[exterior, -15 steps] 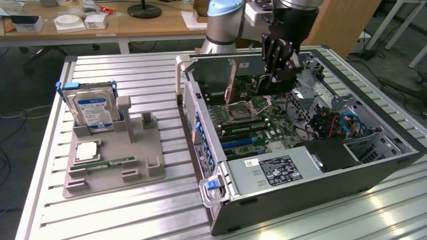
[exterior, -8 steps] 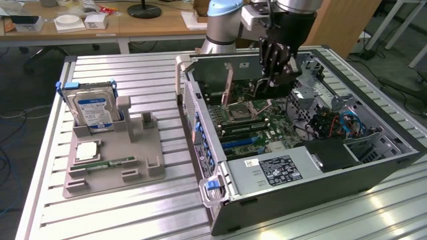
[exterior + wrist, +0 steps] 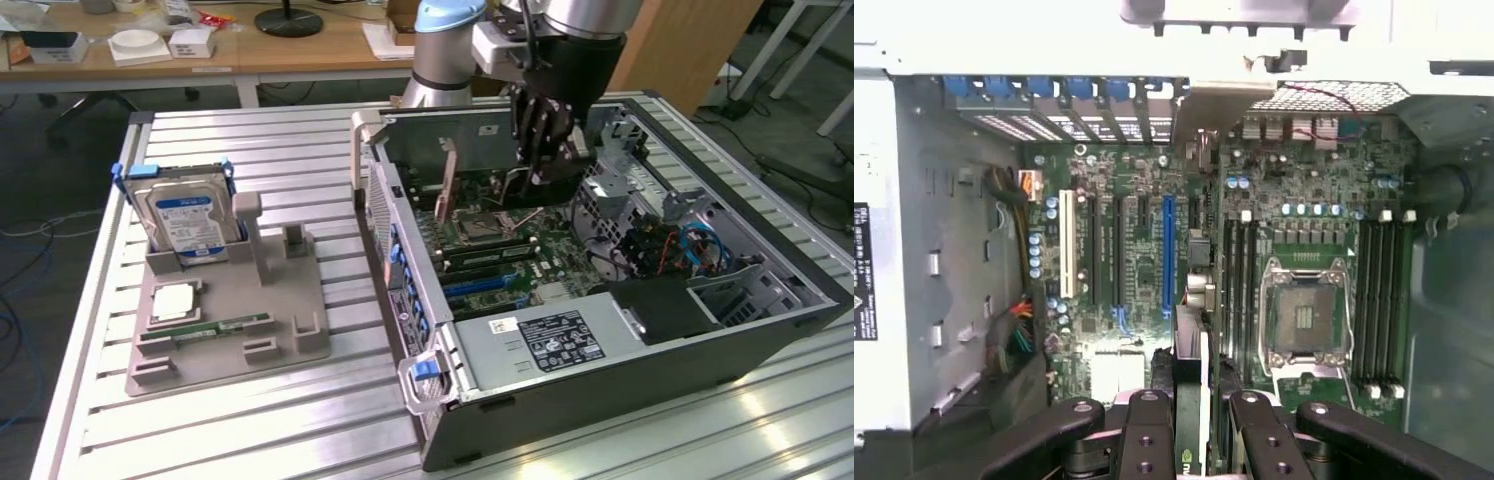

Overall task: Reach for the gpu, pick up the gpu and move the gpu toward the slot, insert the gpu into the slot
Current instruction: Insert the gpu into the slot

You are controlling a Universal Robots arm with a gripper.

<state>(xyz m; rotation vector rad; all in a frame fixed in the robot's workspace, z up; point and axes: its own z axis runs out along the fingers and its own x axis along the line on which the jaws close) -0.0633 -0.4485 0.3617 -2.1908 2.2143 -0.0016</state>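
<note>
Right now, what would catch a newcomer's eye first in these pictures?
The open computer case on the slatted table, its motherboard bare. The black hand reaches down into it, shut on the slim gpu over the board. At the exterior view's left, a silver hard drive stands in a grey holder.

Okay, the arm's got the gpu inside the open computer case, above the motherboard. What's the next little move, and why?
Probably a slight sideways nudge away from the CPU socket before any lowering. The jaws hold the gpu edge-on and not yet seated, and its edge seems to run just beside the long blue slot rather than directly over it.
</note>
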